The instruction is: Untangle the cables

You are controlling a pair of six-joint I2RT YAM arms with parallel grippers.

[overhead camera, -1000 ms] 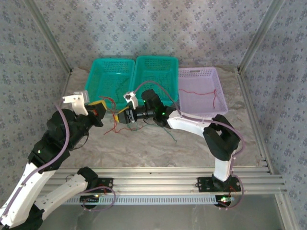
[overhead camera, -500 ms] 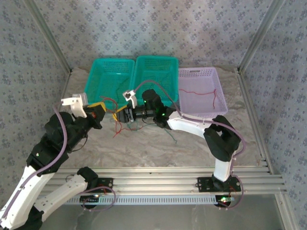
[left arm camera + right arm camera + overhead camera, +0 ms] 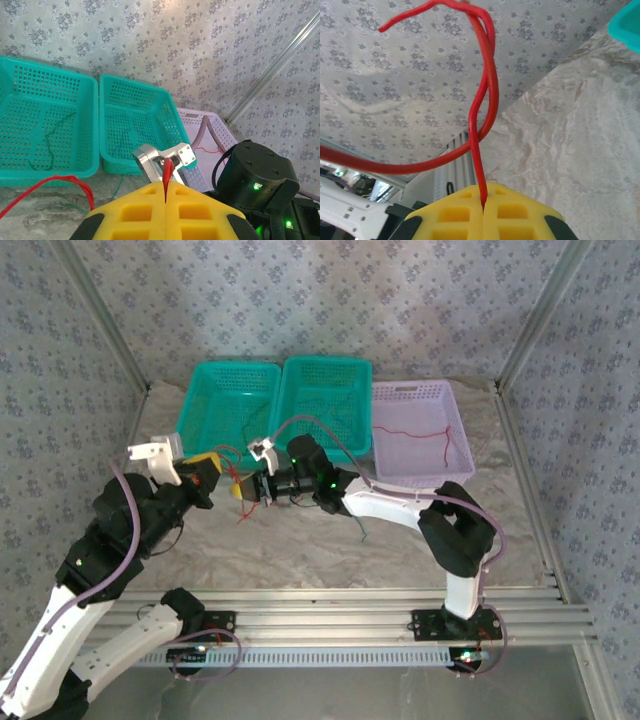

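A red cable hangs between my two grippers above the table, left of centre, with a loose end dangling. My left gripper is shut on it; in the left wrist view the red cable comes out of the closed yellow fingertips. My right gripper faces the left one closely and is also shut on the red cable, which loops upward from its fingertips. A green cable lies on the table under the right forearm. Another red cable lies in the purple basket.
Three baskets stand in a row at the back: a teal basket holding a green wire, a second teal basket, and a purple basket. Metal frame posts border the patterned walls.
My right gripper has moved left toward the left gripper and shut on the red cable. The left arm has hardly moved.
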